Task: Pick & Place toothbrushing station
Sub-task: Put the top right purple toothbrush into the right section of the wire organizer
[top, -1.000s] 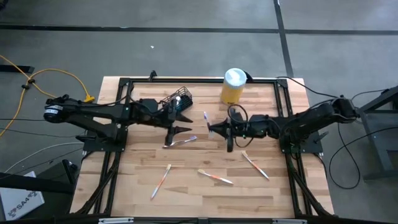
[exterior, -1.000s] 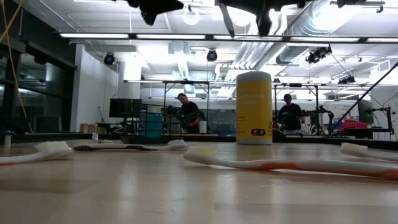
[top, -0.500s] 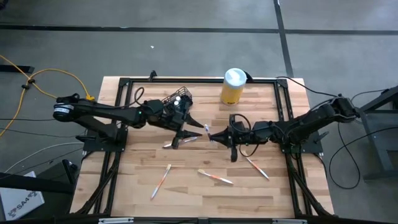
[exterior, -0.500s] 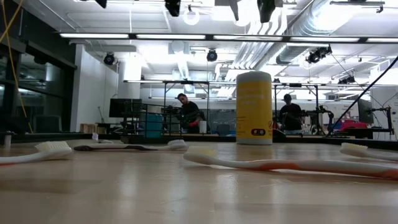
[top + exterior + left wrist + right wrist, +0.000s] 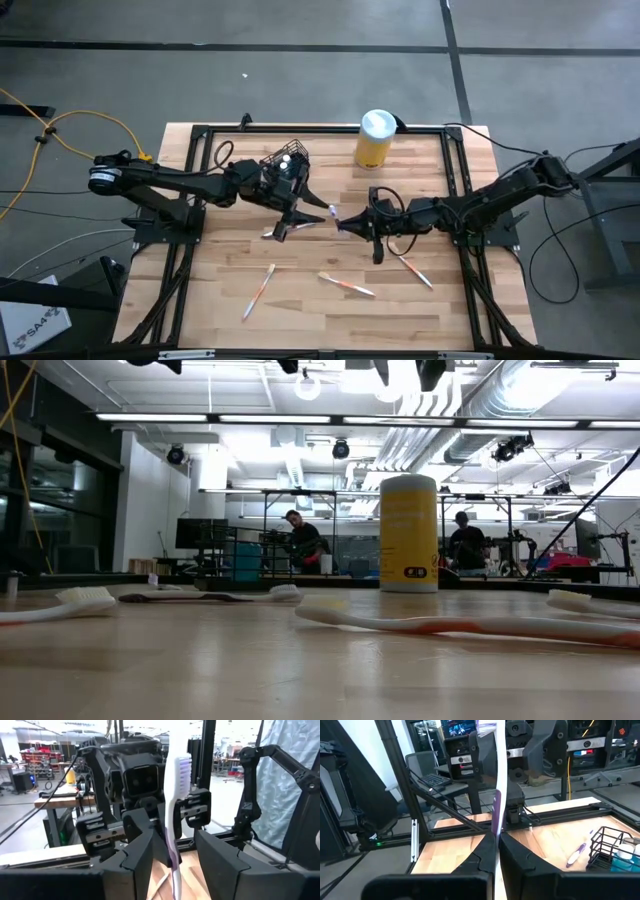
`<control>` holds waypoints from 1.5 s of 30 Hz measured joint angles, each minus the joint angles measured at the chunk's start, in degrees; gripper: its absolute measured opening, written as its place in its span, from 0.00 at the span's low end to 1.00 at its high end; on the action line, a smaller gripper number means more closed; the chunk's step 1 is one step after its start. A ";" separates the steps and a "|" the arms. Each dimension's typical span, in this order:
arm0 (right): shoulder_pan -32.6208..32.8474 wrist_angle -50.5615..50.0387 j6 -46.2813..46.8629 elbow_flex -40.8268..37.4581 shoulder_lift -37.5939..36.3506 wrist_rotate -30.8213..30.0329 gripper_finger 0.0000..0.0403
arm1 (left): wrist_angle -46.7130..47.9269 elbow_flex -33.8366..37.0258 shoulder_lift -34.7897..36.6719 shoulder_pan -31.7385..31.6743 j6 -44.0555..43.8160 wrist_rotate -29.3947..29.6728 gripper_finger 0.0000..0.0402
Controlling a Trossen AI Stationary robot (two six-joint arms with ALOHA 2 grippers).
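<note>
The right gripper (image 5: 340, 222), pressed shut, pinched a purple brush (image 5: 175, 810) upright at mid-table. The left gripper (image 5: 312, 210) faced it with fingers spread around the handle, not yet closed. The holder (image 5: 285, 160) stood just behind the left gripper, toward the far-left.

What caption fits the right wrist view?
Right pincer shut on a white-purple toothbrush, facing the open left pincer.

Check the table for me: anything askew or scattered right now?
Yes. Several white-and-orange toothbrushes lie loose on the wooden table instead of in the black wire-mesh holder, which looks tilted near the back edge.
</note>
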State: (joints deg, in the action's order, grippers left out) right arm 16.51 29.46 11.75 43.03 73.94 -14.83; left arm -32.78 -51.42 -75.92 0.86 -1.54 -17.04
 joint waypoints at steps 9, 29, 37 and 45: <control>-0.54 6.49 -0.06 0.02 5.74 1.45 0.01 | -1.17 -0.02 -1.25 0.00 -0.27 0.24 0.36; -1.88 8.65 -1.53 0.02 6.22 0.10 0.01 | -4.17 -0.03 -3.08 0.00 -1.09 3.45 0.32; -1.88 7.33 -0.85 0.02 6.22 -0.26 0.01 | -4.18 -0.02 -3.08 0.00 -1.37 3.76 0.24; -1.41 5.11 -0.85 0.02 6.22 -3.25 0.01 | -1.60 -0.04 -2.82 0.00 -2.86 3.85 0.24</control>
State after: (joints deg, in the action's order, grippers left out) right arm 15.10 34.56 10.90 43.05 80.16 -18.08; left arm -34.37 -51.46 -78.74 0.86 -4.40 -13.19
